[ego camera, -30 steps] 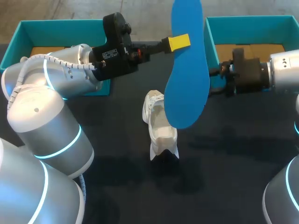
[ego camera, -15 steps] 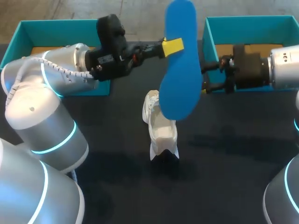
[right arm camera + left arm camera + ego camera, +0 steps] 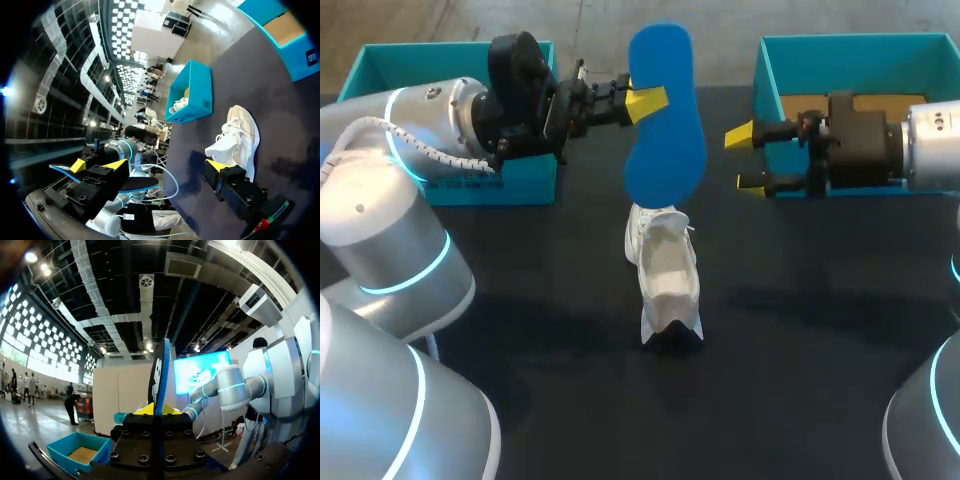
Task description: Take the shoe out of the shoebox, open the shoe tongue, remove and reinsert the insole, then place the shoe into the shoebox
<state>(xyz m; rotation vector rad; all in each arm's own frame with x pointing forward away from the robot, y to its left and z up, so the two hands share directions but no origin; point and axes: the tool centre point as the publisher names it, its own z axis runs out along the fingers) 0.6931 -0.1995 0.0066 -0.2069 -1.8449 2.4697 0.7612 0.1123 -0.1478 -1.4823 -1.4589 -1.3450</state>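
Observation:
A blue insole (image 3: pixel 665 115) hangs in the air over the far end of the white shoe (image 3: pixel 665 275), which stands on the dark table (image 3: pixel 520 300). My left gripper (image 3: pixel 645 98) is shut on the insole's edge. In the left wrist view the insole (image 3: pixel 160 372) shows edge-on, rising from between the yellow tips of the left gripper (image 3: pixel 157 410). My right gripper (image 3: pixel 745 158) is open and holds nothing, to the right of the insole and apart from it. In the right wrist view the shoe (image 3: pixel 237 140) lies beyond the spread fingers of the right gripper (image 3: pixel 157 165).
Two teal shoeboxes stand at the back: the left one (image 3: pixel 380 60) partly behind my left arm, the right one (image 3: pixel 860 50) behind my right gripper. The right wrist view shows the left box (image 3: pixel 192 97) with something white inside.
My left gripper has carried the insole to the left and a little down, away from the right gripper. The right gripper's yellow tips, hidden behind the insole before, now show. The shoe has not moved.

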